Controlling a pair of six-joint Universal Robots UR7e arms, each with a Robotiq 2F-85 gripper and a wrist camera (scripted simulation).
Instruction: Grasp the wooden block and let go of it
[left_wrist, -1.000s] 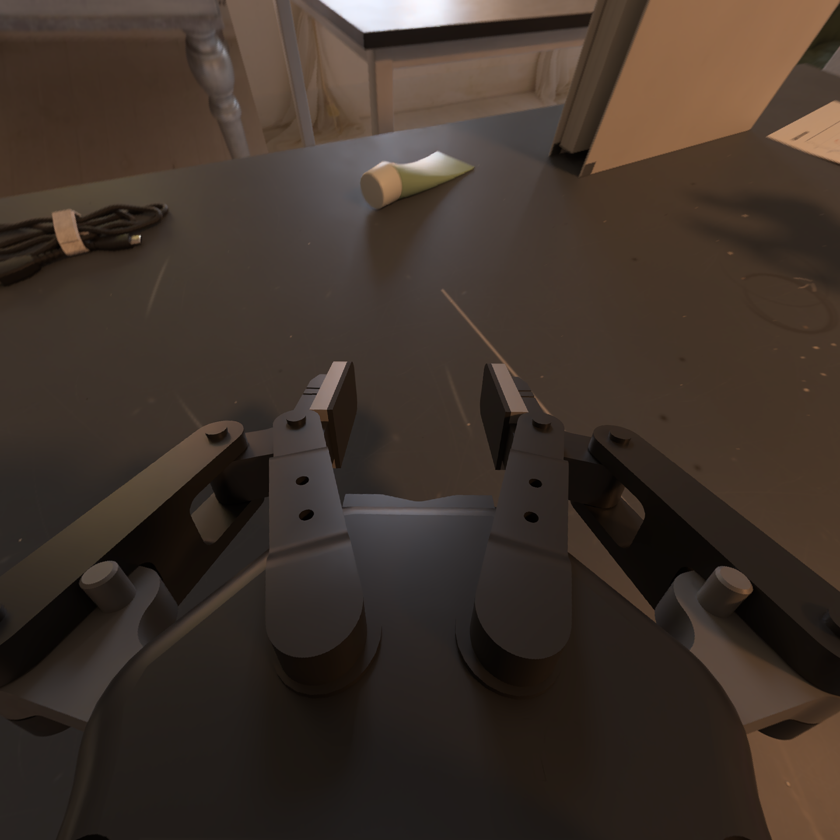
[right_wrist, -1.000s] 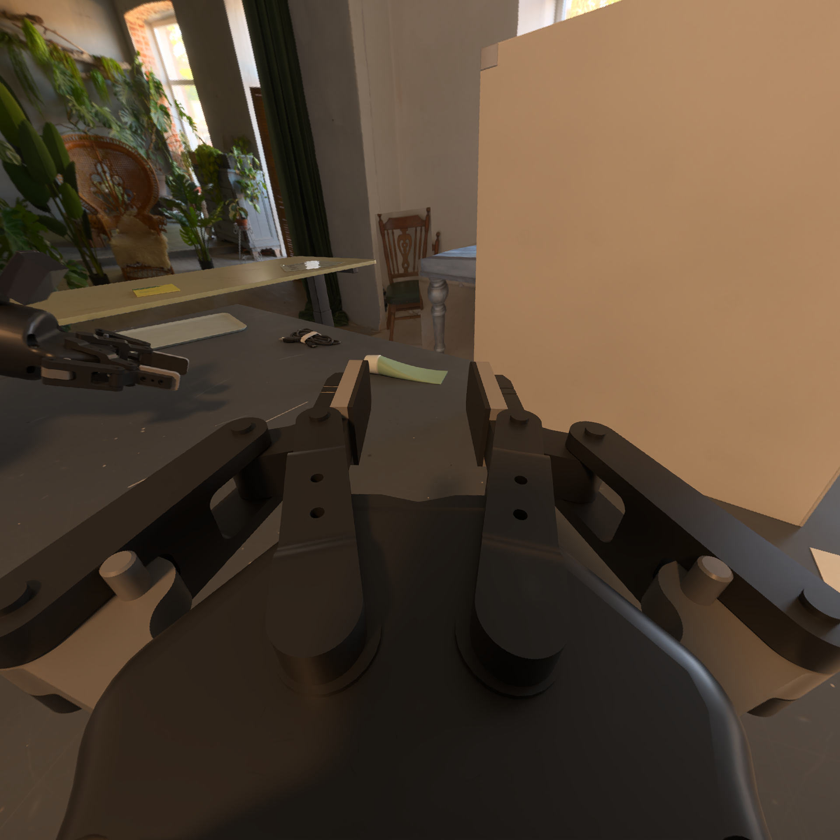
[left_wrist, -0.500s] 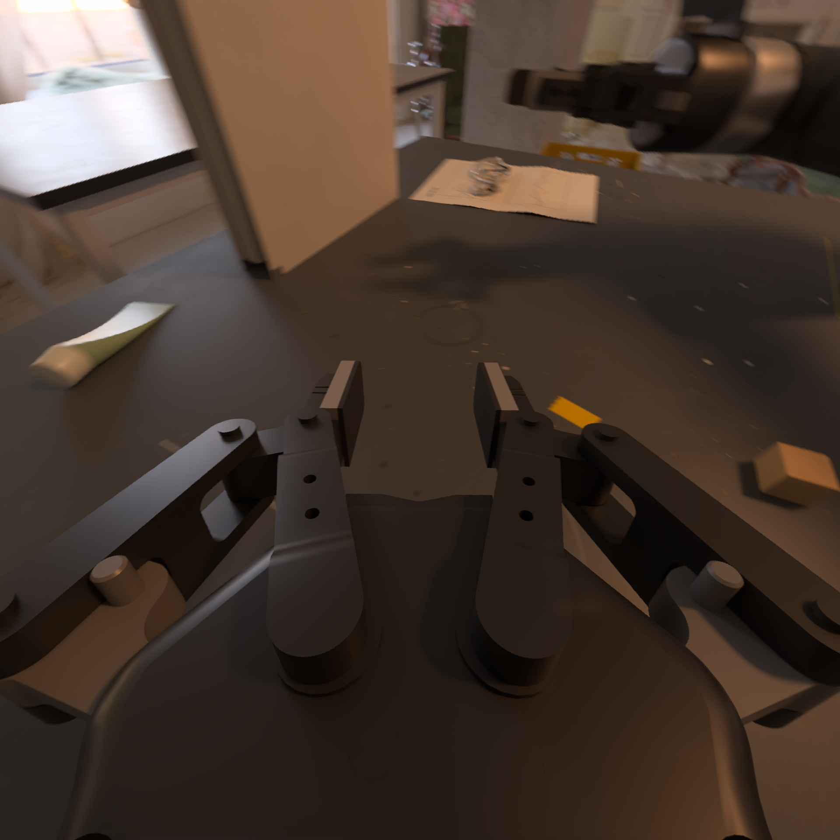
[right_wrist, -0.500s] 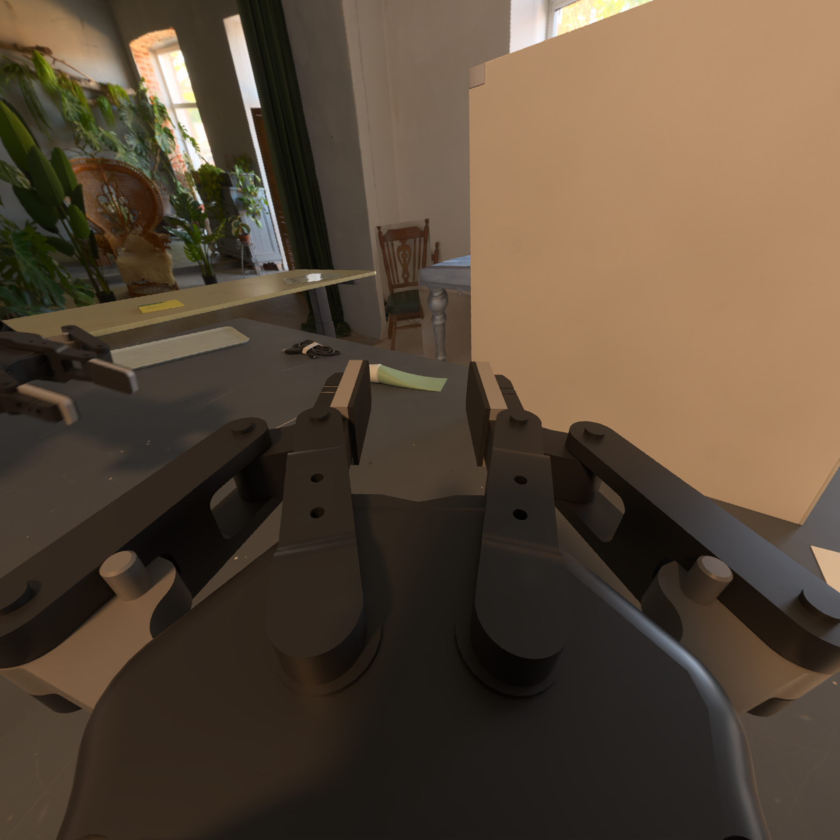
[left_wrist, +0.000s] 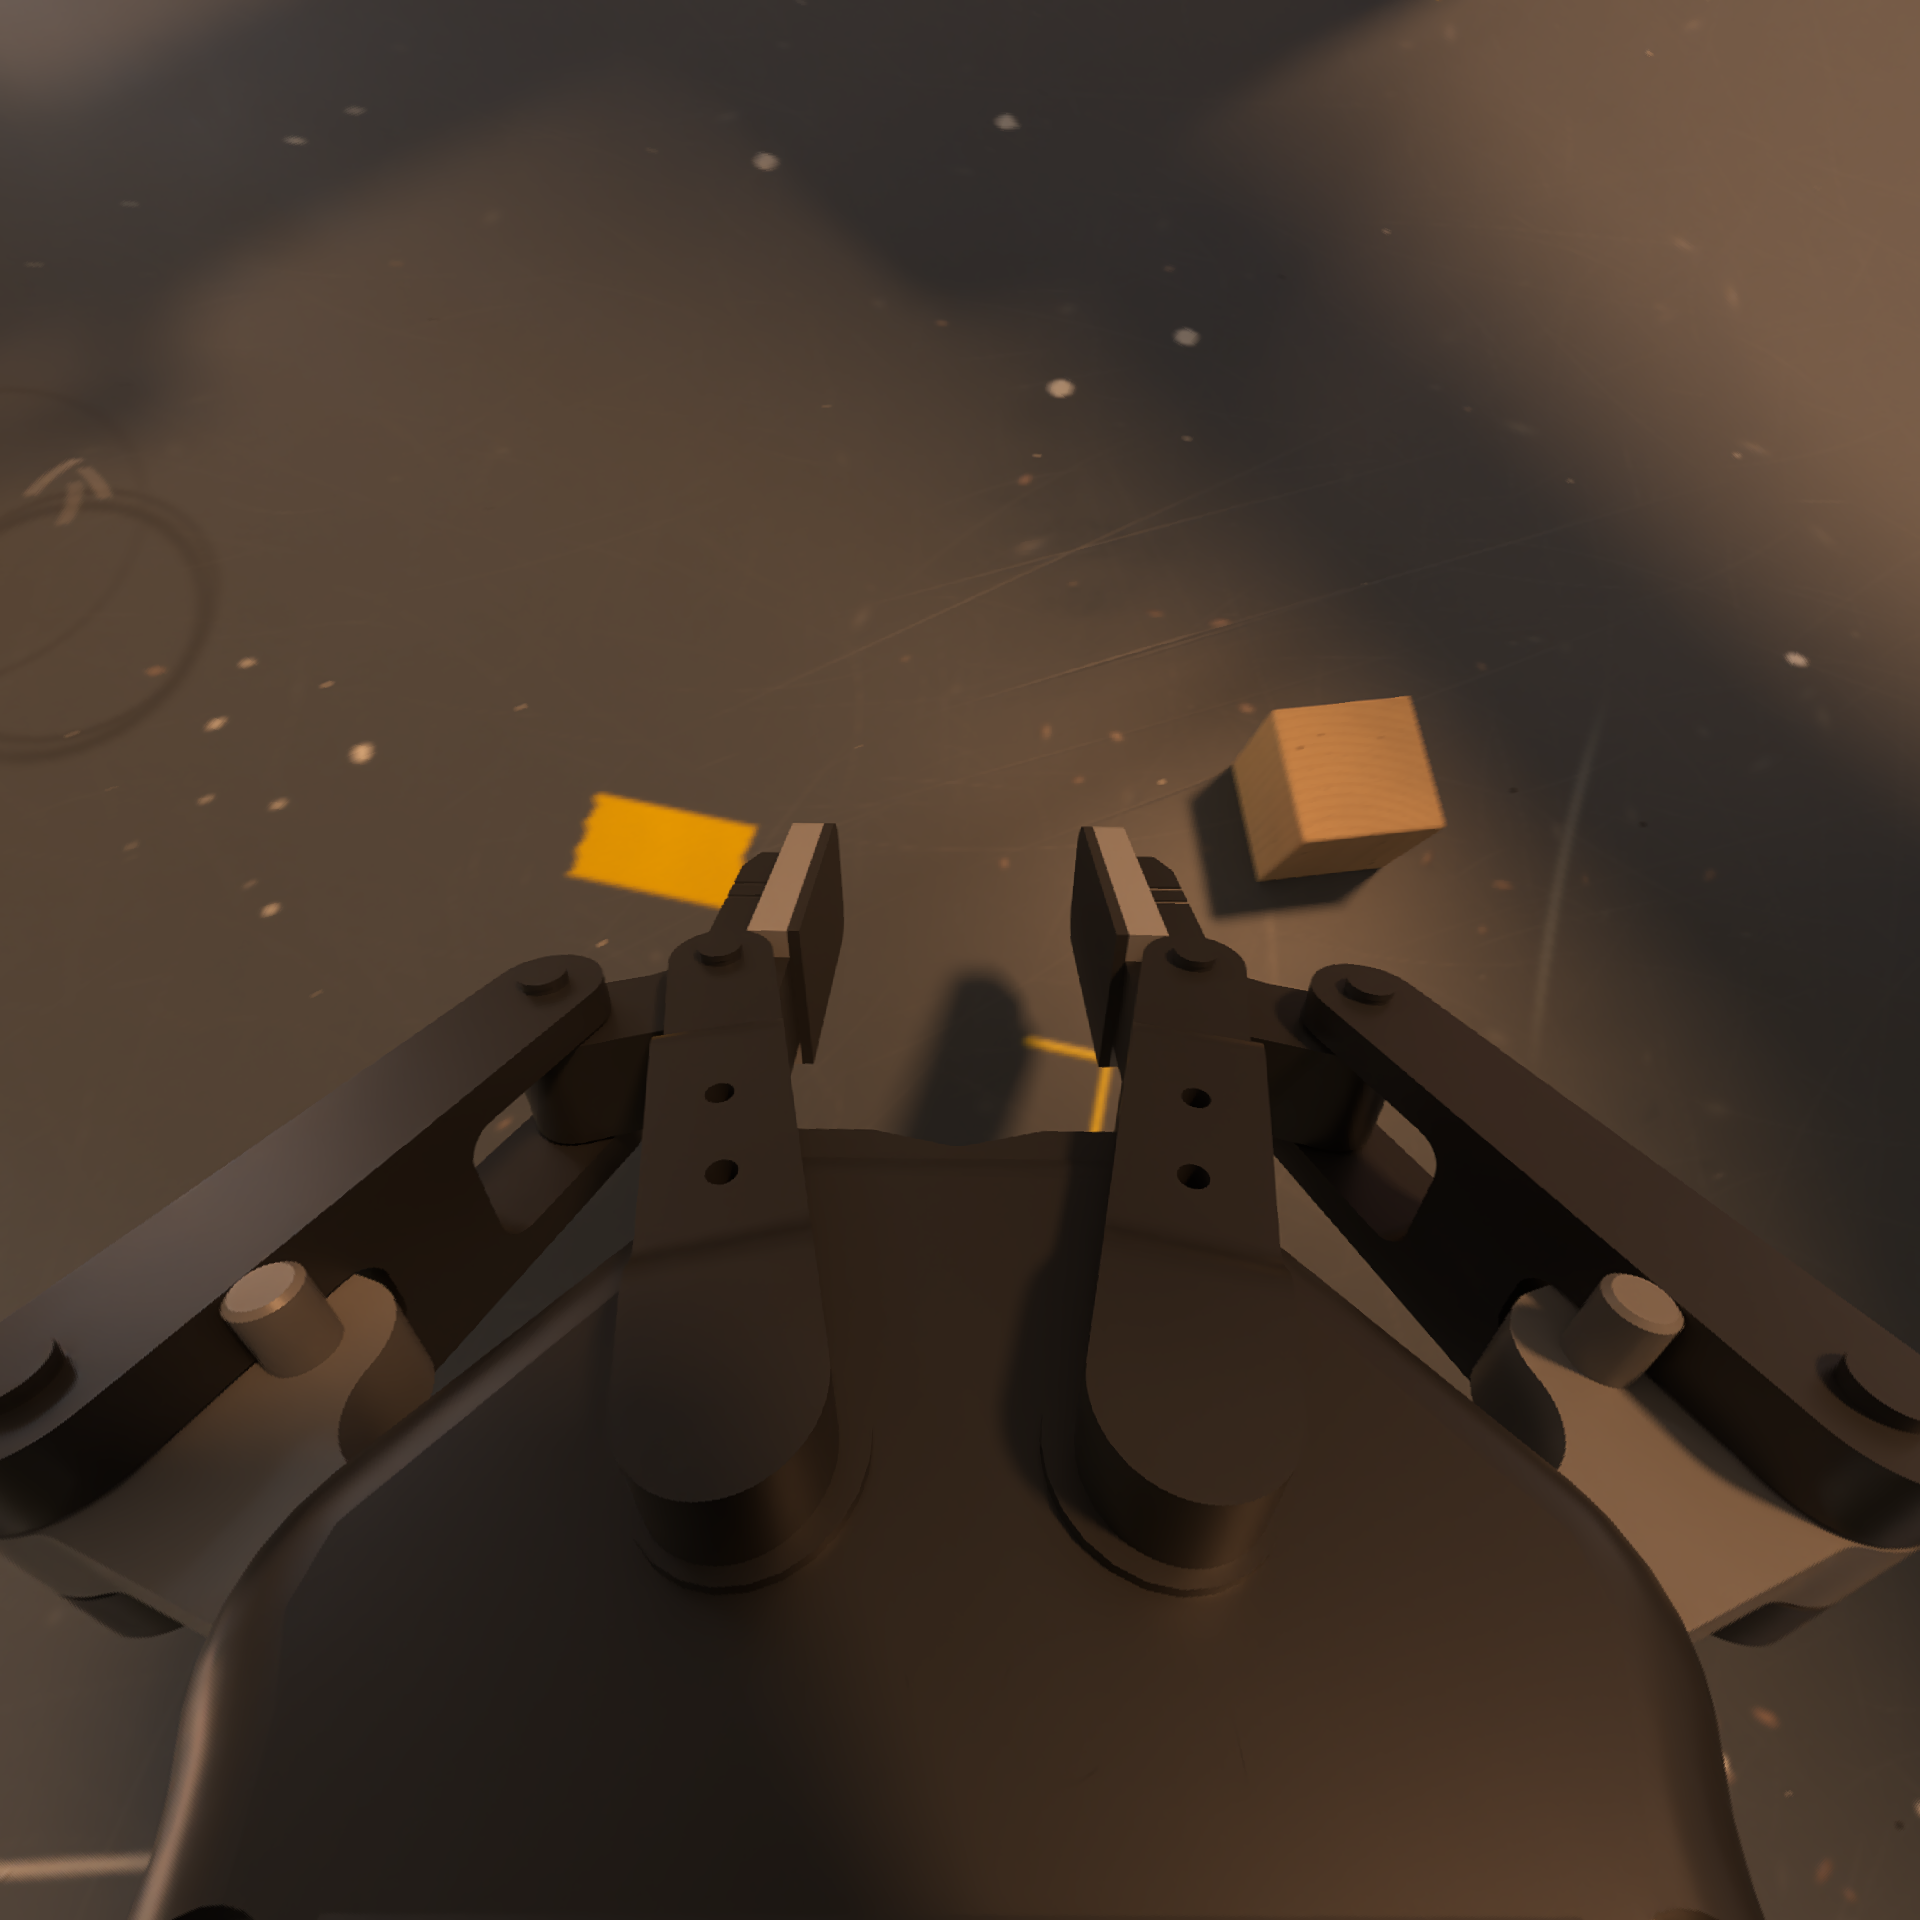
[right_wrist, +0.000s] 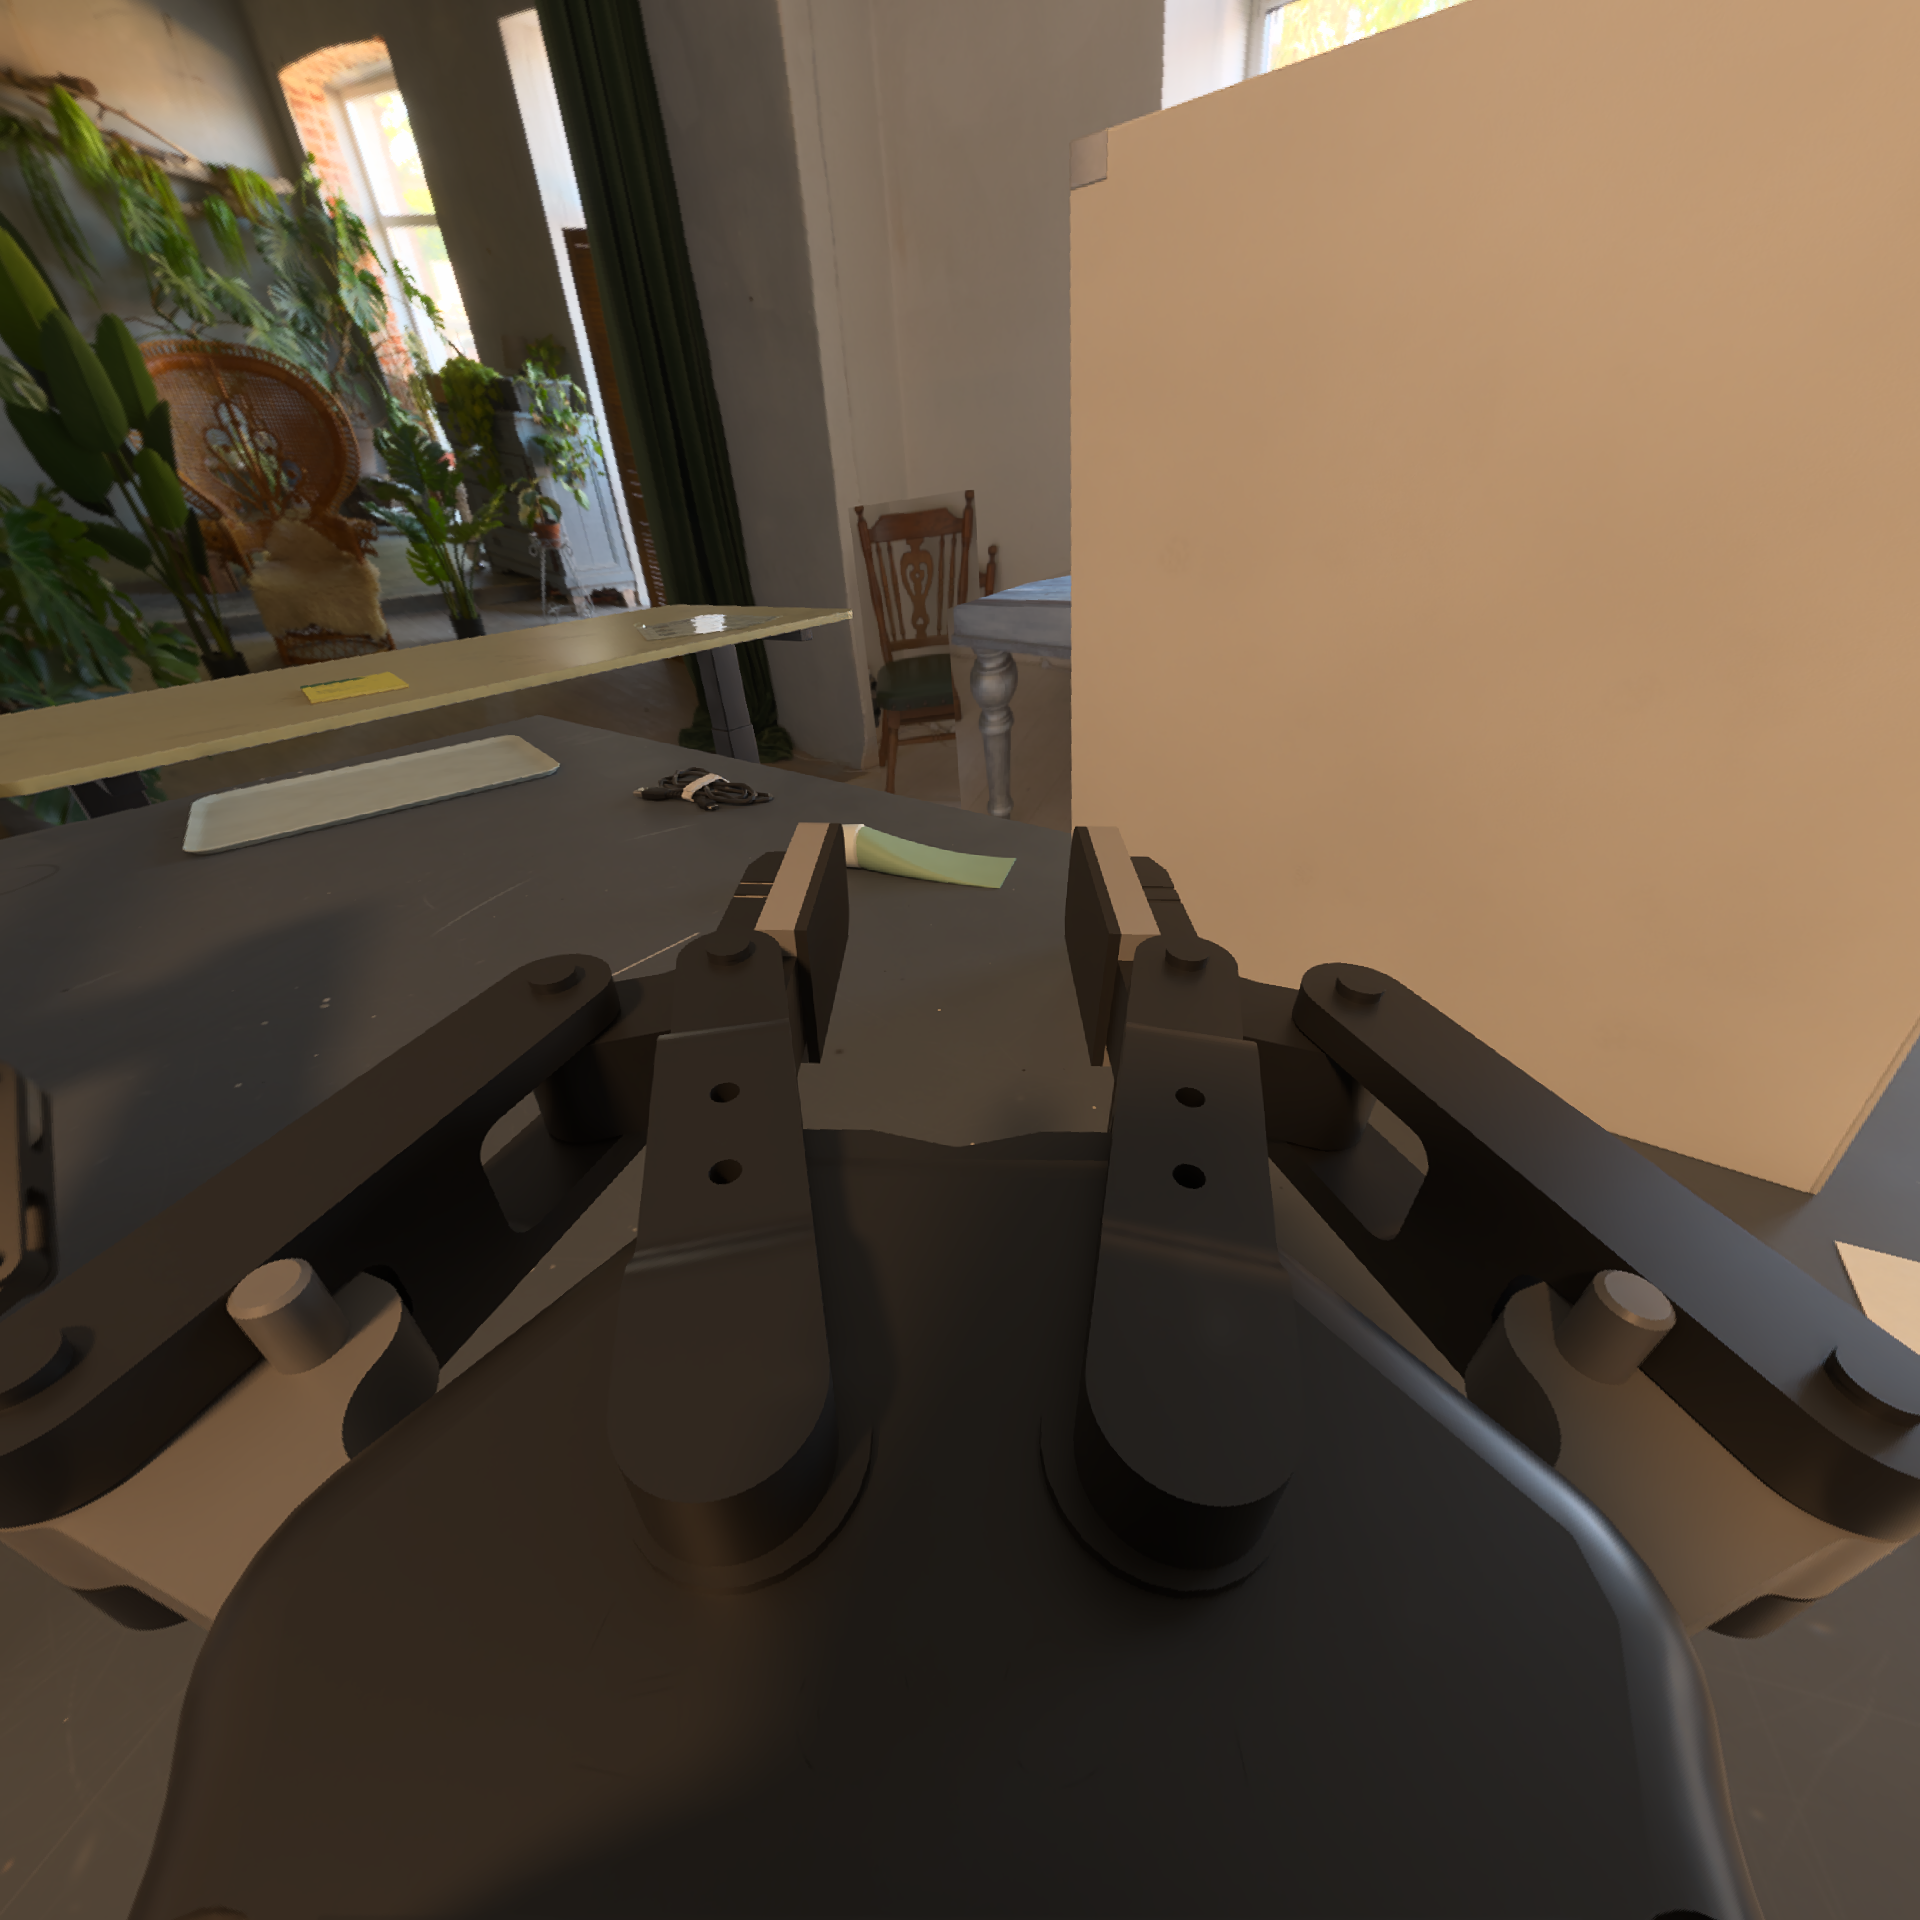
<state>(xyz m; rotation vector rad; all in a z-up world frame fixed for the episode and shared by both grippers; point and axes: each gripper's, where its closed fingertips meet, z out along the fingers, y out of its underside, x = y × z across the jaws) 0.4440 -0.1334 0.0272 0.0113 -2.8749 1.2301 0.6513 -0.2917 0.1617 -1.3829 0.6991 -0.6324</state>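
The wooden block (left_wrist: 1340, 784), a light tan cube, rests on the dark table (left_wrist: 727, 468) in the left wrist view. It lies ahead and to the right of my left gripper (left_wrist: 956, 914), which is open, empty and tilted down over the table. My right gripper (right_wrist: 956, 914) is open and empty above the table (right_wrist: 364, 956). The block does not show in the right wrist view.
A yellow tape patch (left_wrist: 660, 847) lies left of the left fingers and thin yellow lines (left_wrist: 1081, 1070) lie between them. A large beige panel (right_wrist: 1507, 623) stands at the right. A green tube (right_wrist: 930, 857), a coiled cable (right_wrist: 707, 790) and a pale tray (right_wrist: 364, 790) lie farther off.
My left gripper has swung right and pitched down, so the block now sits closer and higher in its view. It has nearly left the right wrist view, where the right gripper stays still.
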